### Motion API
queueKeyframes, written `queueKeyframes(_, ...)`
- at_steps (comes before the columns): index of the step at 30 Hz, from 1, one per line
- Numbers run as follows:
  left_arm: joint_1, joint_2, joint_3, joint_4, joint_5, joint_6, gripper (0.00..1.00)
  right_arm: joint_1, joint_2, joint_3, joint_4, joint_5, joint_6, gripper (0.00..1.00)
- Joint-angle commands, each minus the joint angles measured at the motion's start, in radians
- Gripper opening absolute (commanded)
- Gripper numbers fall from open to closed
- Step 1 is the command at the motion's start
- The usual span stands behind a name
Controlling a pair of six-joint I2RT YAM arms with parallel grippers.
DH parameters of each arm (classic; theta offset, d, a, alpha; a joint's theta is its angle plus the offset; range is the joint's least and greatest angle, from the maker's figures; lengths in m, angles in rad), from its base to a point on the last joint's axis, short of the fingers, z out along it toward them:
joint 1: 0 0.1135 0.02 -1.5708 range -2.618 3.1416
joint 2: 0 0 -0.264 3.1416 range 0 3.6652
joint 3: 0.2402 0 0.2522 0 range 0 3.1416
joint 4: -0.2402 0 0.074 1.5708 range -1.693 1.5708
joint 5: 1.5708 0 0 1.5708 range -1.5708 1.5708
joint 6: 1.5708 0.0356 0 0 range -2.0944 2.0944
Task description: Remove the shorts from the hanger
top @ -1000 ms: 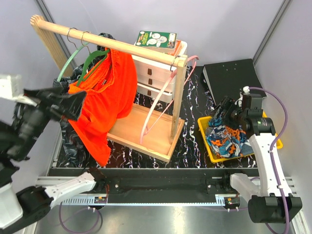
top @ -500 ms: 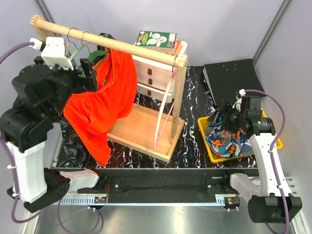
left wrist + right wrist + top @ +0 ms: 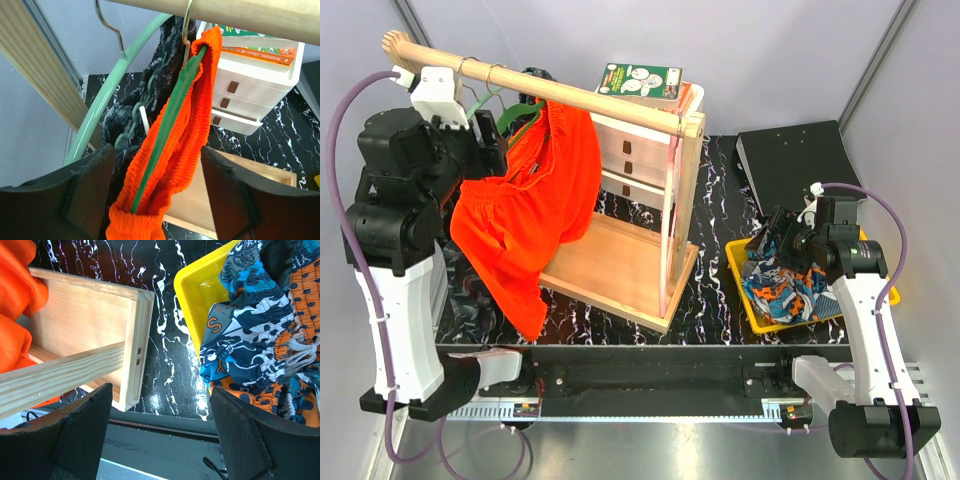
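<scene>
Far left on wooden rail (image 3: 570, 95): orange shorts (image 3: 192, 130) hang on green hanger (image 3: 167, 125). Jaws of left gripper (image 3: 155, 150) spread astride waistband (image 3: 202, 65), nothing pinched. Best: close on cloth only, miss the hanger, draw off its end. At right, right gripper (image 3: 160, 410) spread over patterned shorts (image 3: 250, 340) in yellow tray (image 3: 195, 295).

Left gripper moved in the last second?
Yes. The left gripper moved up the picture, from the upper left edge of the orange shorts to the green hanger just under the wooden rod.
</scene>
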Motion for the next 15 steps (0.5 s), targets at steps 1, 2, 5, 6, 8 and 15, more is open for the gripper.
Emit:
queueKeyframes(1,0.038,0.024,-0.014,0.082,0.156,0.018,0.67,0.004,-0.003,0.017,0.003,-0.012,-0.021,0.86)
queueKeyframes(2,0.046,0.032,-0.020,0.087,0.164,0.018,0.66,0.004,-0.003,0.017,0.005,-0.011,-0.021,0.86)
queueKeyframes(5,0.057,0.049,-0.024,0.096,0.181,0.016,0.61,0.004,-0.002,0.014,0.008,-0.006,-0.021,0.86)
queueKeyframes(6,0.060,0.052,-0.025,0.097,0.184,0.013,0.58,0.004,0.000,0.012,0.008,-0.006,-0.019,0.86)
queueKeyframes(8,0.068,0.058,-0.033,0.111,0.198,0.010,0.56,0.004,-0.002,0.011,0.006,-0.003,-0.022,0.86)
queueKeyframes(15,0.098,0.061,-0.079,0.156,0.267,-0.025,0.41,0.004,-0.002,0.015,0.005,0.003,-0.024,0.87)
